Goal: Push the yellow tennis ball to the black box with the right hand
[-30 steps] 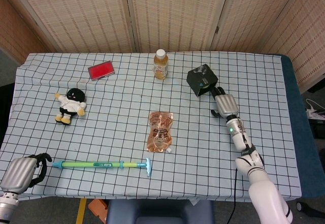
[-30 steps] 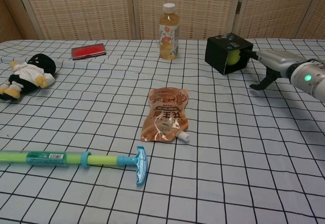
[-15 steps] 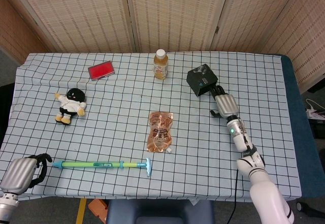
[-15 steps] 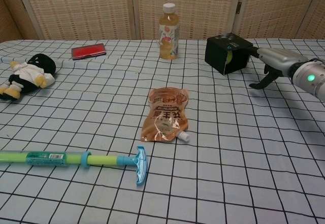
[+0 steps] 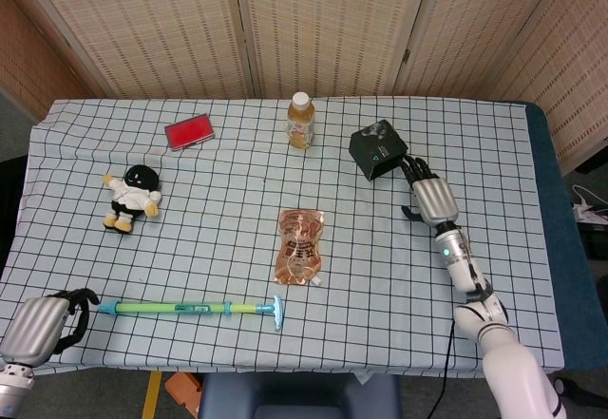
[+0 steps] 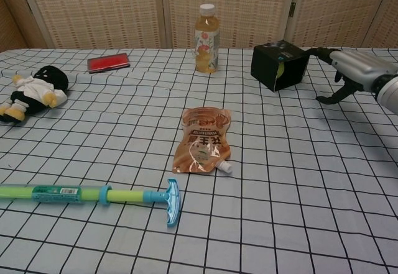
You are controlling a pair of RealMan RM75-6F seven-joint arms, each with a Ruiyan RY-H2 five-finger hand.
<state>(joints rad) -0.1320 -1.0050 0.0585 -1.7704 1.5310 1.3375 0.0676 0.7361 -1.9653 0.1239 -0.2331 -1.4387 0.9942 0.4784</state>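
moving beside the black box (image 6: 279,65), right robot hand (image 6: 356,68) holds nothing, fingers spread; labels unreadable.

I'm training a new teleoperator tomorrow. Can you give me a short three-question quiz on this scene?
1. True or false: the ball sits inside the black box.
2. Which thing lies nearest the pouch? A) red case B) squeegee C) doll
3. Fill in: the right hand holds ____.

Key:
1. True; a sliver of yellow shows in the box's open side in the chest view.
2. B; the squeegee lies just below and left of the pouch, while the red case and doll are farther off.
3. Nothing; its fingers are spread beside the box.
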